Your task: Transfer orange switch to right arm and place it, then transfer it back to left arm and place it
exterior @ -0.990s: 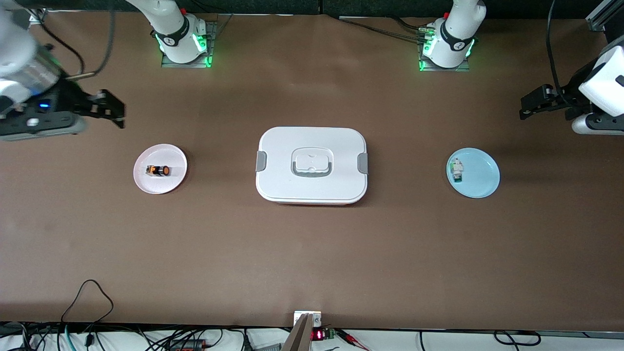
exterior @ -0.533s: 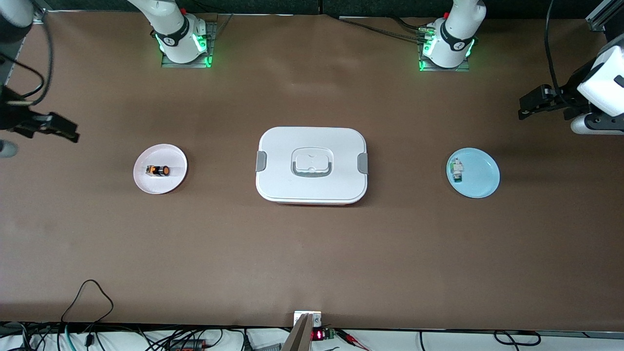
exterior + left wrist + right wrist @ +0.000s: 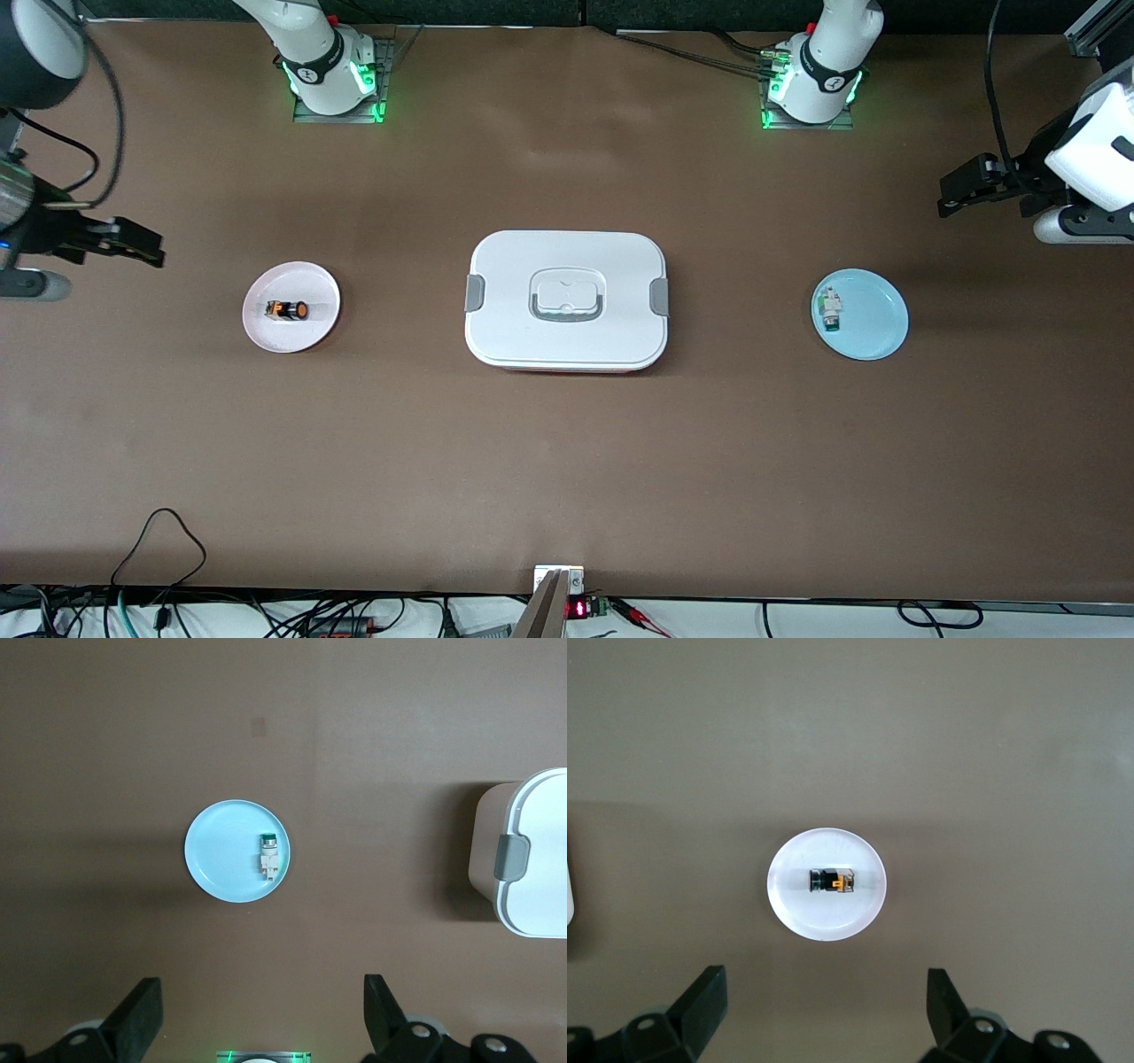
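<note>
White-and-green part [image 3: 270,856] on pale blue plate [image 3: 213,868]; white box [image 3: 532,859] well apart; open fingers [image 3: 137,1019].

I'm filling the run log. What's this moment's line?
right gripper: open, high over table end | left gripper: open, waiting | orange switch: on pink plate | box: shut

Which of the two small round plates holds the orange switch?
The pale pink plate toward the right arm's end holds the orange switch; the light blue plate holds a white-and-green part.
</note>
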You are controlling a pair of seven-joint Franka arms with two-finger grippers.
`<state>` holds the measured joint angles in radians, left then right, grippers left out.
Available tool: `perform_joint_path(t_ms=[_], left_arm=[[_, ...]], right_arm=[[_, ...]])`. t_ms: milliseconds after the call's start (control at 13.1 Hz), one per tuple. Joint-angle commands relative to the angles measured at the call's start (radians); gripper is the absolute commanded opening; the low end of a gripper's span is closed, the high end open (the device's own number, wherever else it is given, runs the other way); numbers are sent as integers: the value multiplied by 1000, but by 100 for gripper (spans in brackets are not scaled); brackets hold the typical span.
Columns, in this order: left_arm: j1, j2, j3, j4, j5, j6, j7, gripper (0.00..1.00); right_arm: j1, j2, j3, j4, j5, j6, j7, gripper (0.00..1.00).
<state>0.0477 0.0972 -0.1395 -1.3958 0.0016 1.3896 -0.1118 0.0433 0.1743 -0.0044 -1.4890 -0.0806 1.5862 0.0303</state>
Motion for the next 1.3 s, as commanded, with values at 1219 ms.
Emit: perform_joint_path(t_ms=[1219], left_arm=[[8, -10, -2, 1, -9, -21, -2, 100]], right_arm=[[-28, -75, -20, -114, 65, 106, -44, 100]])
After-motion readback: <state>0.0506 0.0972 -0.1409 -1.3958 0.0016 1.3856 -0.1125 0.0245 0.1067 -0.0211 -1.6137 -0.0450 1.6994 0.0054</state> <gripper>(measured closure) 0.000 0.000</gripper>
